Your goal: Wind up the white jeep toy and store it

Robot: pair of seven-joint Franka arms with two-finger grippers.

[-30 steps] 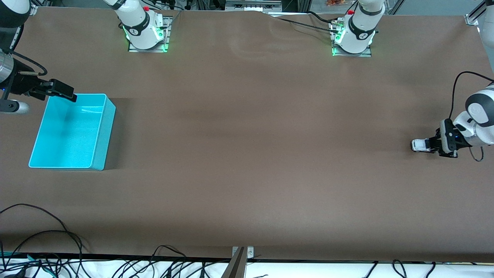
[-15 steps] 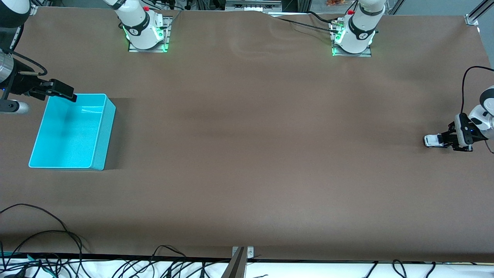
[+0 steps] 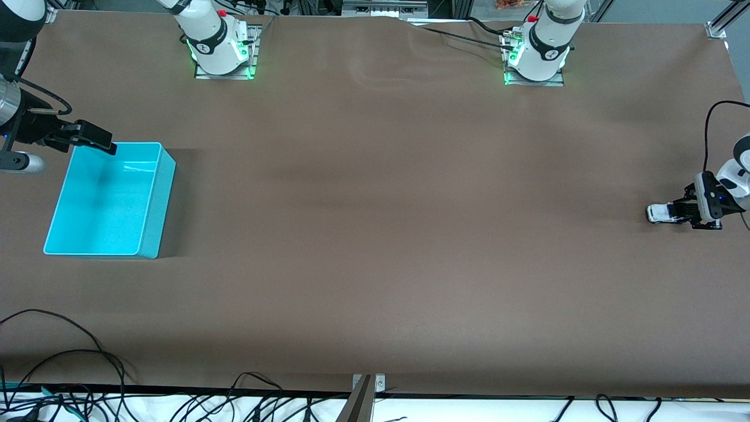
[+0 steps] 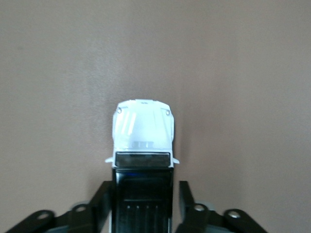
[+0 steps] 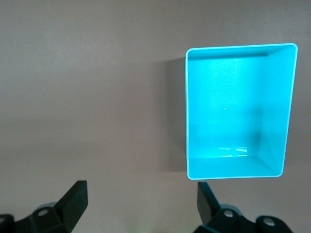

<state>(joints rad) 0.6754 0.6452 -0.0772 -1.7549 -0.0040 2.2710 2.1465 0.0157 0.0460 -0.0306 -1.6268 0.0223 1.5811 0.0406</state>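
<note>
The white jeep toy (image 3: 661, 213) sits on its wheels on the brown table (image 3: 375, 234), close to the edge at the left arm's end and roughly midway between the edge where the arm bases stand and the edge nearest the front camera. Its white hood points toward the right arm's end of the table, and its black roof and rear lie between the fingers of the left gripper (image 3: 682, 212), which is down at table level. In the left wrist view the jeep toy (image 4: 142, 160) shows a white hood, a dark windshield band and a ribbed black roof, with the two black fingers (image 4: 99, 201) flanking its rear; a thin gap shows on each side, so the jaws are parted slightly and look apart from the car body rather than clamped on it. No brand, label or lettering can be read on the toy. The turquoise bin (image 3: 55, 234) stands near the edge at the right arm's end, open side up, and its floor is bare in the right wrist view (image 5: 192, 170). The right gripper (image 3: 88, 136) waits in the air over the bin corner nearest the arm bases, its fingers (image 5: 75, 196) spread wide with nothing between them. Small round markings on the arm bases are too small to read.
</note>
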